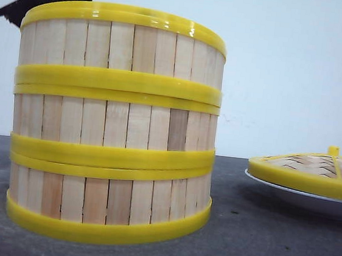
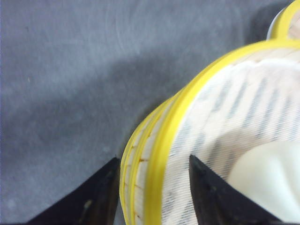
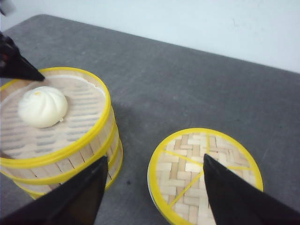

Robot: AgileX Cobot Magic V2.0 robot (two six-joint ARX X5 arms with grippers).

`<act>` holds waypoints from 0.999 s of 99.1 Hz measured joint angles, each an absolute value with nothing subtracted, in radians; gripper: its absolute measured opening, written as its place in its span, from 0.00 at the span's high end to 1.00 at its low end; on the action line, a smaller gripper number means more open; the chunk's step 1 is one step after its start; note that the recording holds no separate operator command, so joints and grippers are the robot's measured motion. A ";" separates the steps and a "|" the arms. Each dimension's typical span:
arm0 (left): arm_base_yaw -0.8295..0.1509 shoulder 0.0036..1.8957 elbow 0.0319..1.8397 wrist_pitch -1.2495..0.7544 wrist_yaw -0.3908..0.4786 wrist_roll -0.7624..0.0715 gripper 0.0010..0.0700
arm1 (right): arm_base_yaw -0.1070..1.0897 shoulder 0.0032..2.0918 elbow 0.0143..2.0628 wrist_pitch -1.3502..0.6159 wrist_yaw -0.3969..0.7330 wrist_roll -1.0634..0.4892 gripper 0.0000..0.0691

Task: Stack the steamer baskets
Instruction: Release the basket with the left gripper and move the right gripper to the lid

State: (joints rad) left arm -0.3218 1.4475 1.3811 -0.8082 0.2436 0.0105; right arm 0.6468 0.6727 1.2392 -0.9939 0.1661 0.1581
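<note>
Three steamer baskets (image 1: 115, 122) are sitting stacked in one column on the dark grey table (image 1: 256, 247), and a white steamed bun (image 3: 42, 106) is lying in the top basket. The left gripper (image 2: 152, 197) is straddling the top basket's wall with its fingers apart, one inside and one outside the yellow rim. The right gripper (image 3: 154, 187) is hovering wide open and holding nothing, above the gap between the stack and a woven lid (image 3: 204, 173) resting on a white plate (image 1: 301, 200).
</note>
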 joint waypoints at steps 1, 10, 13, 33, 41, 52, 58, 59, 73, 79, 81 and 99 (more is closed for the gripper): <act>-0.321 1.442 1.381 -0.803 0.244 0.010 0.62 | 0.647 0.675 1.239 -0.994 0.167 0.160 0.42; -0.318 1.374 1.381 -0.755 0.244 0.006 0.62 | 0.646 0.694 1.239 -0.997 0.190 0.180 0.42; -0.318 1.347 1.381 -0.739 0.244 0.002 0.62 | 0.646 0.702 1.239 -1.000 0.195 0.186 0.42; -0.310 1.166 1.381 -0.695 0.211 -0.008 0.62 | 0.645 0.781 1.239 -1.040 0.213 0.215 0.42; -0.310 1.095 1.381 -0.684 0.187 -0.012 0.62 | 0.638 0.821 1.239 -1.040 0.231 0.217 0.42; -0.310 0.997 1.381 -0.685 0.157 -0.010 0.62 | 0.609 0.883 1.239 -1.037 0.236 0.218 0.42; -0.310 0.951 1.381 -0.691 0.154 -0.005 0.62 | 0.589 0.919 1.239 -1.035 0.235 0.218 0.42; -0.310 0.945 1.381 -0.692 0.154 -0.003 0.62 | 0.585 0.925 1.239 -1.035 0.235 0.218 0.42; -0.310 0.842 1.317 -0.681 0.154 0.005 0.62 | 0.529 1.012 1.239 -1.033 0.186 0.217 0.42; -0.310 0.791 1.251 -0.672 0.154 0.007 0.62 | 0.502 1.048 1.239 -1.021 0.170 0.217 0.42; -0.310 0.775 1.227 -0.668 0.154 0.007 0.62 | 0.493 1.060 1.238 -1.013 0.164 0.217 0.42; -0.310 0.615 0.992 -0.654 0.153 0.004 0.62 | 0.402 1.137 1.159 -0.933 0.099 0.216 0.42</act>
